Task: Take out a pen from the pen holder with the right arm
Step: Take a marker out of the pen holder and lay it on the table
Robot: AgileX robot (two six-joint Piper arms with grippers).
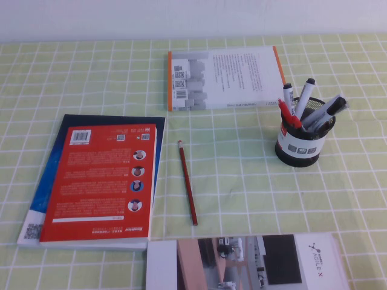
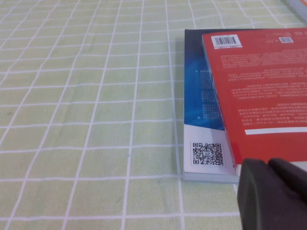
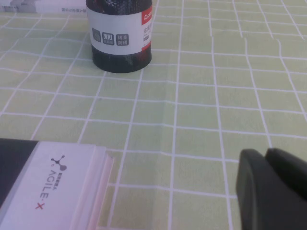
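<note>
Pens [image 1: 304, 99] stand bunched in the black mesh pen holder [image 1: 299, 142], and that is where we find the task's things: on the right side of the green checked tablecloth [image 1: 242, 181], upright, with several white markers with black caps and one red pen [image 1: 289, 113] leaning out of the rim. No pen is out of it yet. Over to the right gripper [image 3: 265, 154], which we see only from its own wrist camera: its dark fingers sit pressed together, holding nothing, low over the cloth and near the white booklet [image 3: 53, 182] at the robot's edge of the table. From there the holder sits well apart, farther across the cloth, its white label band facing us. The left gripper [image 2: 267, 165] shows up only in its own wrist view too, fingers meeting with just a seam between them, empty, just beside the near corner of the blue book [image 2: 201, 120]. On top of that blue book lies the red book [image 1: 103, 181], back cover up, on the left side of the table. Between the books and the holder a red pencil [image 1: 187, 181] lies flat on the cloth, apart from both. At the far side we have a white book [image 1: 224, 78] with orange edges, lying flat just behind the holder.
</note>
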